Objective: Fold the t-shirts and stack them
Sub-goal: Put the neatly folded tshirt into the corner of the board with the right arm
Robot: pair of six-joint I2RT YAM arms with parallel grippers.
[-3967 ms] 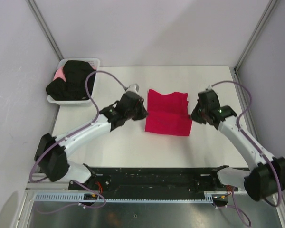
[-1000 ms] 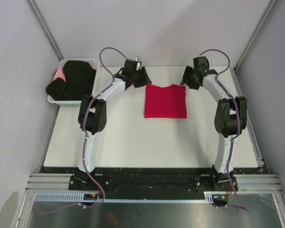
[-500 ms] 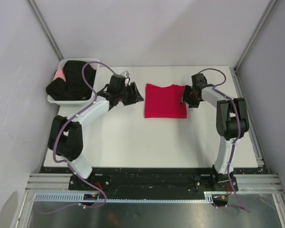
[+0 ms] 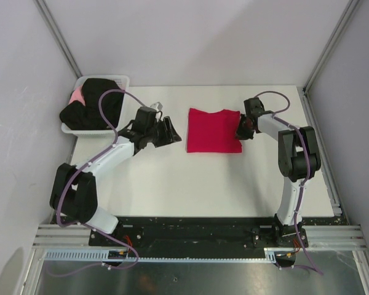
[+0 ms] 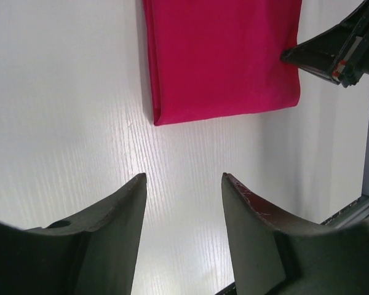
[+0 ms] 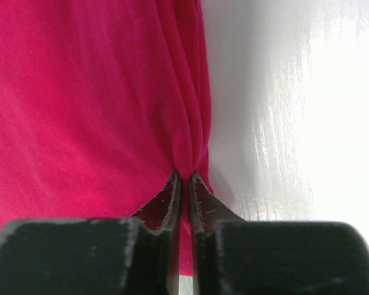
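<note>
A crimson red t-shirt (image 4: 213, 130) lies folded into a rectangle on the white table, also seen as the red t-shirt (image 5: 224, 55) in the left wrist view. My right gripper (image 4: 240, 131) is at its right edge, shut on a pinched fold of the red cloth (image 6: 186, 147). My left gripper (image 4: 174, 131) hovers left of the shirt, open and holding nothing (image 5: 183, 178). Black t-shirts (image 4: 92, 104) are heaped in the basket at the back left.
The white plastic basket (image 4: 97, 131) stands at the table's back left corner, with a bit of pink cloth (image 4: 79, 95) showing at its left. Metal frame posts rise at both back corners. The table's front edge (image 4: 197, 215) runs before the arm bases.
The right gripper has shut on the red shirt's right edge. The left arm has drawn back toward the near left, away from the shirt, and has opened.
</note>
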